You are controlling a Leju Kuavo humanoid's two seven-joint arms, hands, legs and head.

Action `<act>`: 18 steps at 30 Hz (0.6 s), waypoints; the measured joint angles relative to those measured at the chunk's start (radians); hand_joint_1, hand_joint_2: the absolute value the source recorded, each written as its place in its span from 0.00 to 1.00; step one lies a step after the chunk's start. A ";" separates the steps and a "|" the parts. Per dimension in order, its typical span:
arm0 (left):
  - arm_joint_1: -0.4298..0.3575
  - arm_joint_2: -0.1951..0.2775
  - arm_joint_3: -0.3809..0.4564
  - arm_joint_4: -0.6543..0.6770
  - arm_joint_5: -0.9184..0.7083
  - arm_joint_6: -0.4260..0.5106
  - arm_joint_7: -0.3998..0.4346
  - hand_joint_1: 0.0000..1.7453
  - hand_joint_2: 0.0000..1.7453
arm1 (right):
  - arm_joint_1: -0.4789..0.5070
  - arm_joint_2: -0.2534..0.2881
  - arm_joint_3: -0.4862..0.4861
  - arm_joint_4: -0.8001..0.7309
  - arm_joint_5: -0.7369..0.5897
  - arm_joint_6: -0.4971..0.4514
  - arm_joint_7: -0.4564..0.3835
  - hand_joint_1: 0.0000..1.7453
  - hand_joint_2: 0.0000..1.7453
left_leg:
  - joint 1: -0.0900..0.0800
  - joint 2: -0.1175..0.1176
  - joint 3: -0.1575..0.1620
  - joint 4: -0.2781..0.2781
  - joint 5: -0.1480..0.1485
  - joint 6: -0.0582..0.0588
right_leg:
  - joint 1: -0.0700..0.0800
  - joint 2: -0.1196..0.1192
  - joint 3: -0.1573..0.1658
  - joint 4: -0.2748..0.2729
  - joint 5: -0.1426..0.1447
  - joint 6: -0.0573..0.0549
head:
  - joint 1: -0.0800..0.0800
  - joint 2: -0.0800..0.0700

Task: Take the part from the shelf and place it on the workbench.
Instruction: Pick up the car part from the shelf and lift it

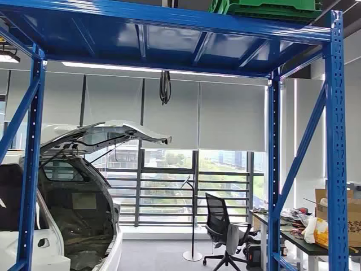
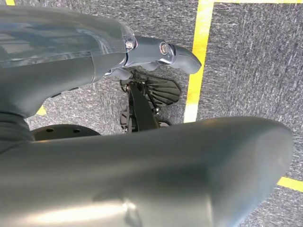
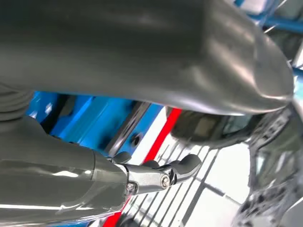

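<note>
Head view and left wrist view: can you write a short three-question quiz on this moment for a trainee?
1. True or false: the green plastic crate sits on top of the blue steel shelf rack.
2. Pick one: the white car's tailgate is A) lifted open, B) shut, C) missing.
3. Fill in: in the left wrist view, the tape line on the grey carpet floor is coloured ____.

Key: 1 true; 2 A; 3 yellow.
</note>
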 joint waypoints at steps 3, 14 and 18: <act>0.000 0.000 -0.004 0.003 0.003 0.000 -0.003 0.00 0.00 | 0.010 -0.007 0.004 -0.010 0.069 -0.048 0.021 0.00 0.00 | 0.000 0.000 0.000 0.000 0.000 0.000 | -0.001 0.000 0.000 0.000 0.000 0.009 | 0.000 0.000; 0.001 -0.007 -0.012 0.006 0.004 -0.005 -0.007 0.00 0.00 | 0.054 -0.032 0.029 -0.033 0.532 -0.321 0.134 0.00 0.00 | 0.006 0.000 0.000 0.000 0.000 -0.001 | 0.004 0.000 -0.001 0.000 -0.002 0.015 | 0.000 0.000; 0.000 -0.008 -0.018 0.009 0.004 -0.008 -0.007 0.00 0.00 | 0.061 -0.055 0.023 -0.036 0.558 -0.321 0.154 0.00 0.00 | 0.007 0.000 0.000 0.000 0.000 -0.001 | 0.005 0.000 -0.001 0.000 -0.002 0.015 | 0.000 0.000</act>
